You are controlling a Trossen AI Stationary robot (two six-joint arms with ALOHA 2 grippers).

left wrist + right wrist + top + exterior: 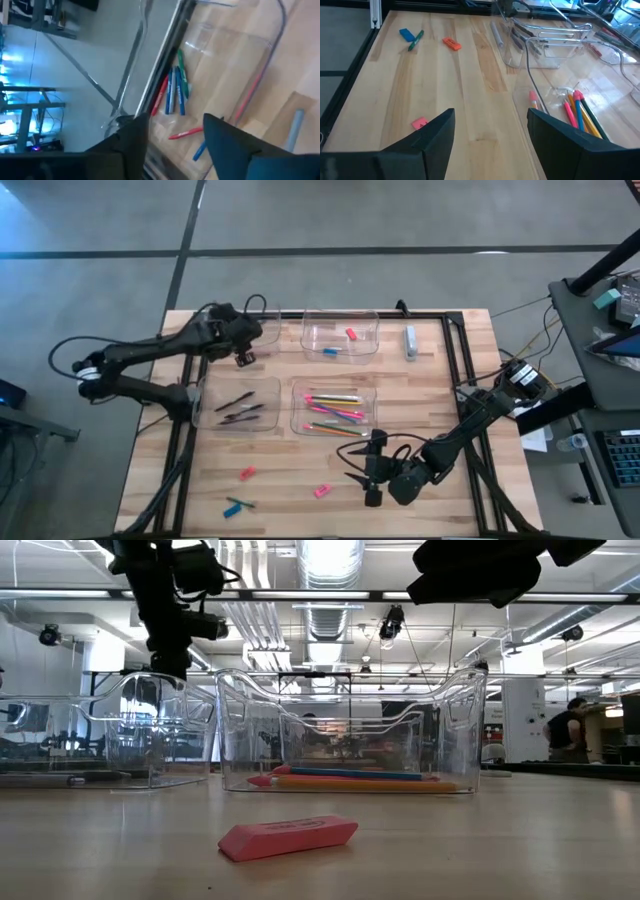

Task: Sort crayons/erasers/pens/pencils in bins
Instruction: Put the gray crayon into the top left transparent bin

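Note:
Four clear bins stand on the wooden table. My left gripper (243,355) (175,137) hangs open over the far-left bin (262,330), where red, blue and green crayons (172,90) lie on its floor; nothing is between its fingers. The far-middle bin (340,335) holds a red eraser (351,333). Dark pens (240,408) lie in the near-left bin and bright pencils (335,412) (580,112) in the near-middle one. My right gripper (372,472) (490,130) waits open above the near edge. Loose pink erasers (248,473) (322,491) (288,836) rest flat on the table.
A blue eraser with a green crayon (236,505) (415,40) lies near the front-left corner. A pale blue-grey oblong (411,342) sits right of the far-middle bin. Black frame rails (455,370) run along the table's edges. Bare wood lies along the near side between the loose pieces.

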